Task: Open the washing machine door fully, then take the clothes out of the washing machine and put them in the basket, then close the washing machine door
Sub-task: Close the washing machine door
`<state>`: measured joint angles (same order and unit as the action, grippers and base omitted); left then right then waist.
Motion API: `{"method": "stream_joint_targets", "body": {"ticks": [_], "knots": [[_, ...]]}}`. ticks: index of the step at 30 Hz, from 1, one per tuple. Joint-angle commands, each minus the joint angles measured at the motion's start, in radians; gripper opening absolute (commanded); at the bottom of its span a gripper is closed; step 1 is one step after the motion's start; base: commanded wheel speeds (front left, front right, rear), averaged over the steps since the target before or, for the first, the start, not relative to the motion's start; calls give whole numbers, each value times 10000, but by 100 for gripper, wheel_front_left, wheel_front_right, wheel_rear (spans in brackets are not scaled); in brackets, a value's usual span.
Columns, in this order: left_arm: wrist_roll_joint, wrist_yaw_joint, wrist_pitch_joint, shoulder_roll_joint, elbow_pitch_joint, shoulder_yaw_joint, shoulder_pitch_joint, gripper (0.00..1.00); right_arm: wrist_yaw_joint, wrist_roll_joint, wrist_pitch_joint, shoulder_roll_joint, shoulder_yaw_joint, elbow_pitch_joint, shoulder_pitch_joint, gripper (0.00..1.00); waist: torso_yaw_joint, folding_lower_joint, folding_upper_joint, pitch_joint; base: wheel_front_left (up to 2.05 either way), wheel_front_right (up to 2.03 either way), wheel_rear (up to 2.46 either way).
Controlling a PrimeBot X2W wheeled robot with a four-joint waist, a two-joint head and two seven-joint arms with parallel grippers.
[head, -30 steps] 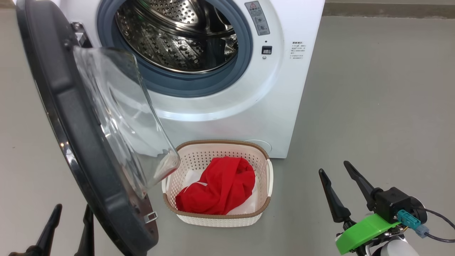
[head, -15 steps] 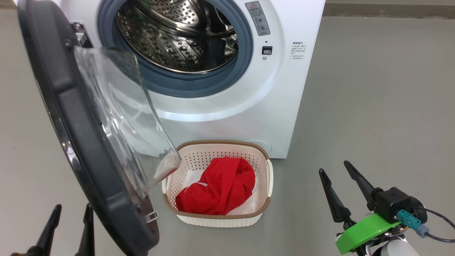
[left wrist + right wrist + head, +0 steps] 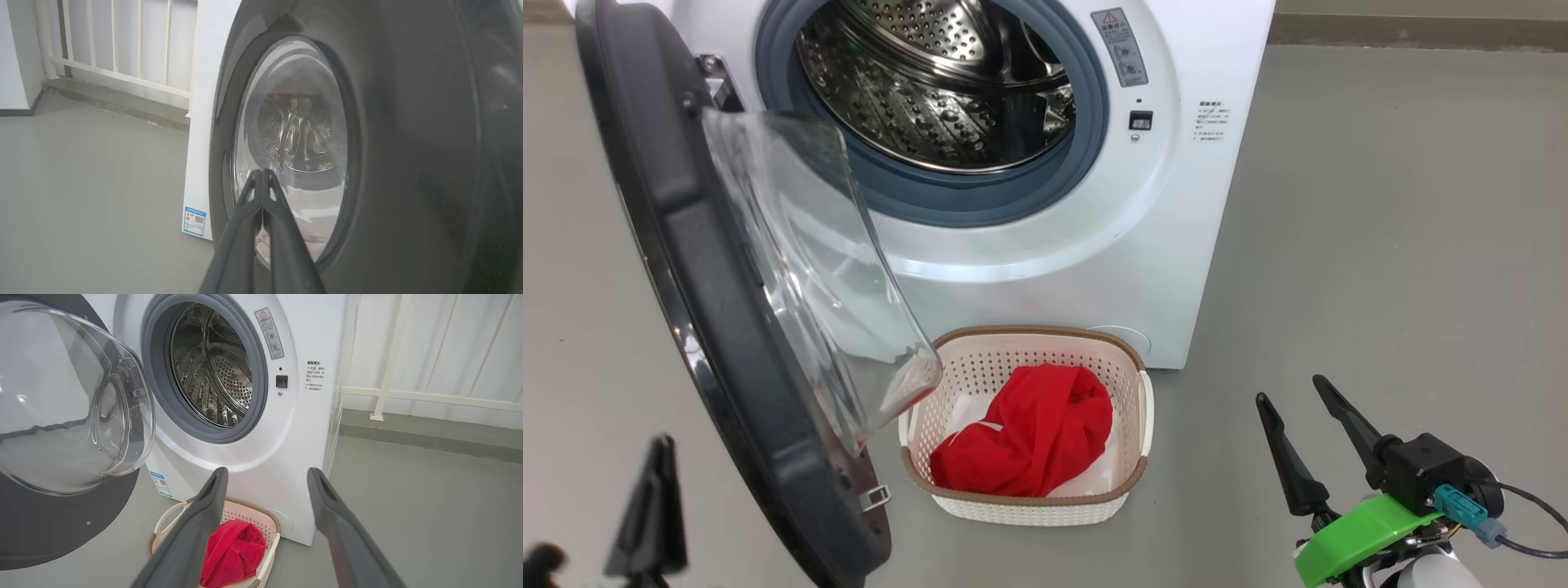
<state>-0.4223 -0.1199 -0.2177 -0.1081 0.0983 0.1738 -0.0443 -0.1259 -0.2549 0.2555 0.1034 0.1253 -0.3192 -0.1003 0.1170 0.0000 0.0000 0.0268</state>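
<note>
**Head view.** The washing machine (image 3: 1160, 269) stands at 12 o'clock, with its grey rubber ring (image 3: 980, 204) and perforated steel drum (image 3: 931, 98) exposed. The washing machine door (image 3: 670, 245) hangs open from the 9 o'clock side of the opening, swung out toward the camera. Its clear glass bowl (image 3: 825, 269) faces 3 o'clock.

The basket (image 3: 1029, 510) sits on the grey floor (image 3: 1380, 245) at 6 o'clock of the machine, just beside the front panel. Its 9 o'clock corner lies under the glass bowl. The clothes (image 3: 1029, 445) — red fabric, bunched — lie inside the basket.

**Left gripper** (image 3: 261, 175)**.** The fingers are pressed together and hold nothing. In the left wrist view the tips point at the door's outer face, over the lower edge of the window. Whether they touch it cannot be determined. In the head view the gripper appears blurred at 7 o'clock, on the outer side of the door.

**Right gripper** (image 3: 1290, 392)**.** It sits at 4 o'clock in the head view — fingers spread wide, empty, well apart from the basket.
</note>
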Motion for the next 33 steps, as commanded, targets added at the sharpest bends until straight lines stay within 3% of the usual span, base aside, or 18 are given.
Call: {"method": "stream_joint_targets", "body": {"ticks": [1, 6, 9, 12, 13, 16, 19, 24, 33], "knots": [[-525, -61, 206, -220, -503, 501, 648, 0, -48, -113, 63, 81, 216, 199, 14, 100, 19, 0, 0, -21, 0, 0, 0], [-3097, -76, 1524, 12, -1261, 1017, 1246, 0, -48, -138, 63, 63, 300, 98, 17, 100, -27, 0, 0, -101, 0, 0, 0], [-5266, 310, 2785, 276, -1729, 1396, 1603, 0, -48, -176, 63, 63, 355, 22, 20, 100, -88, 0, 0, -124, 0, 0, 0], [-7294, 1239, 4049, 424, -2324, 1715, 1886, 0, -48, -203, 63, 73, 356, -42, 42, 100, -153, 0, 0, -104, 0, 0, 0], [-8573, 2013, 4769, 487, -2643, 1908, 1983, 0, -48, -219, 63, 80, 369, -86, 47, 100, -204, 0, 0, -73, 0, 0, 0], [-10078, 3228, 5513, 534, -3160, 2181, 2063, 0, -48, -283, 63, 53, 387, -175, 18, 100, -301, 0, 0, -31, 0, 0, 0], [-10982, 4048, 5876, 554, -3687, 2297, 2009, 0, -48, -345, 63, 56, 375, -202, -41, 100, -401, 0, 0, 33, 0, 0, 0], [-11900, 4897, 6010, 570, -4277, 2239, 1935, 0, -48, -367, 63, 83, 401, -239, -109, 100, -572, 0, 0, 174, 0, 0, 0], [-12659, 5124, 5963, 576, -4707, 1708, 1945, 0, -48, -331, 63, 97, 462, -257, -286, 100, -972, 0, 0, 463, 0, 0, 0]]}}
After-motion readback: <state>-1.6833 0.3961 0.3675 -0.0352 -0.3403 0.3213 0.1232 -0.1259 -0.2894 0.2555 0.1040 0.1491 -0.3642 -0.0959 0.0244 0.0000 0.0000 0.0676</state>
